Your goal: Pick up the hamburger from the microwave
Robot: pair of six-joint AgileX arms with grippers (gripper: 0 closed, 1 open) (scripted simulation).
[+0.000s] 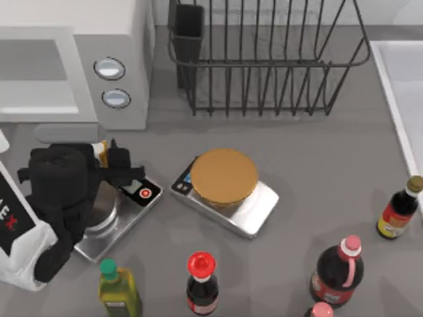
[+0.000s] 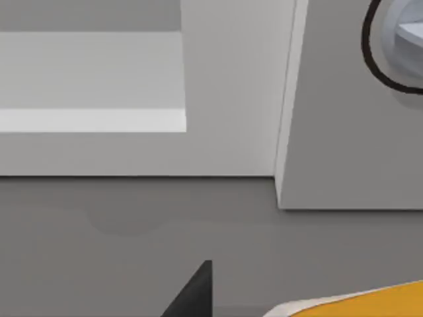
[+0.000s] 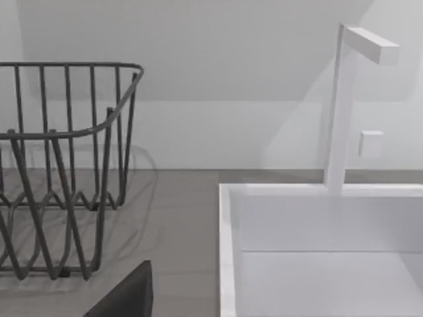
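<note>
The white microwave [image 1: 125,33] stands at the back left with its cavity open and two round knobs [image 1: 110,68] on the front panel. My left gripper [image 1: 104,150] hovers just in front of it, above the table, shut on the hamburger [image 1: 99,153]. In the left wrist view the hamburger [image 2: 363,302] shows as an orange-yellow piece with a whitish rim beside one dark fingertip [image 2: 195,294], facing the microwave [image 2: 231,99]. A dark edge of my right gripper [image 3: 125,298] appears in the right wrist view, parked between the rack and the sink.
A small scale [image 1: 129,208] lies under my left arm. Another scale [image 1: 254,211] carries a golden-brown disc [image 1: 225,175]. A black wire rack [image 1: 264,59] stands at the back and a white sink [image 1: 403,79] at the right. Several bottles [image 1: 201,284] line the front edge.
</note>
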